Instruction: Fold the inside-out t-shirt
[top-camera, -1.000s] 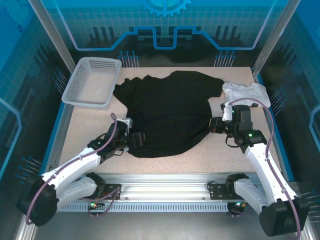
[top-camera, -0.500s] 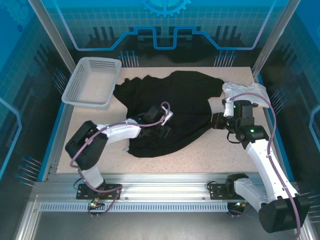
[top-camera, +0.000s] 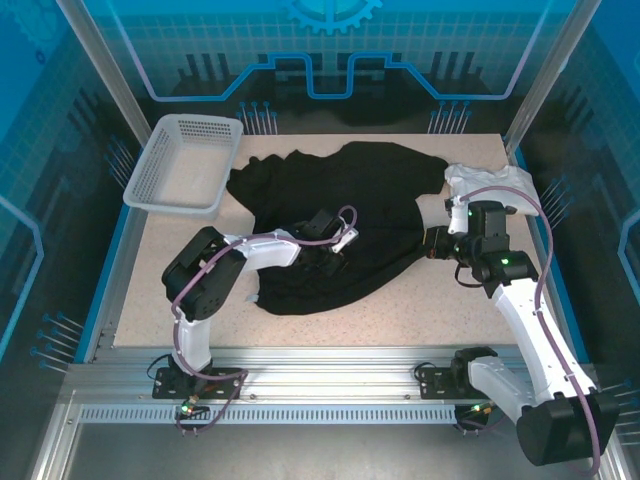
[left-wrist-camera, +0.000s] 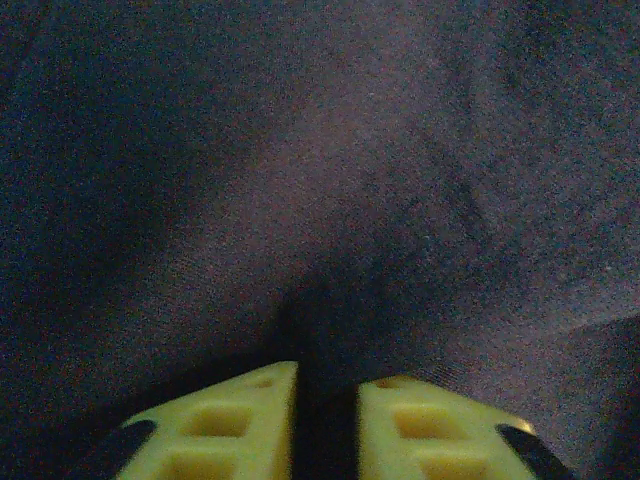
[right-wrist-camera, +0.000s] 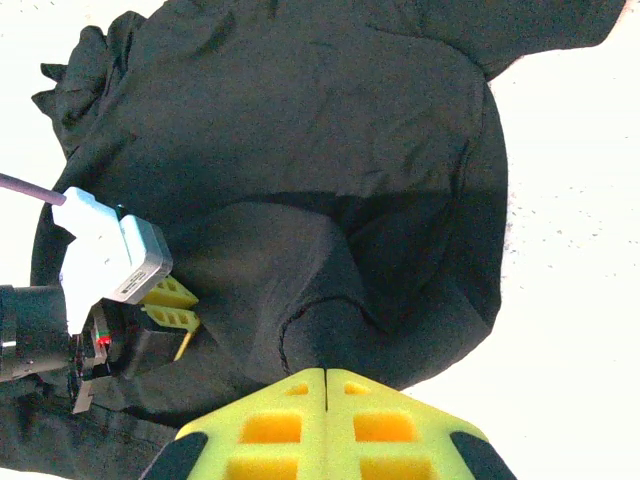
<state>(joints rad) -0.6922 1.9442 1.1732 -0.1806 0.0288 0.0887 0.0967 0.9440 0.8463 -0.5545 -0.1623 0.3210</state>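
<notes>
T-shirt (top-camera: 350, 200): 10 o'clock sleeve bunched, I can't read it. L gripper (left-wrist-camera: 327, 375) near-closed on centre fold; R gripper (right-wrist-camera: 326, 375) clamped on 3 o'clock hem.

We see the black t-shirt (top-camera: 340, 215) lying rumpled and partly spread over the middle of the table (top-camera: 450, 300). Its bulk reaches toward 12 o'clock. A bunched sleeve trails out at 10 o'clock, and a rounded edge sags toward 7 o'clock. At 3 o'clock the cloth narrows to a drawn-up corner. We note soft creases and a puckered fold near its centre.
</notes>
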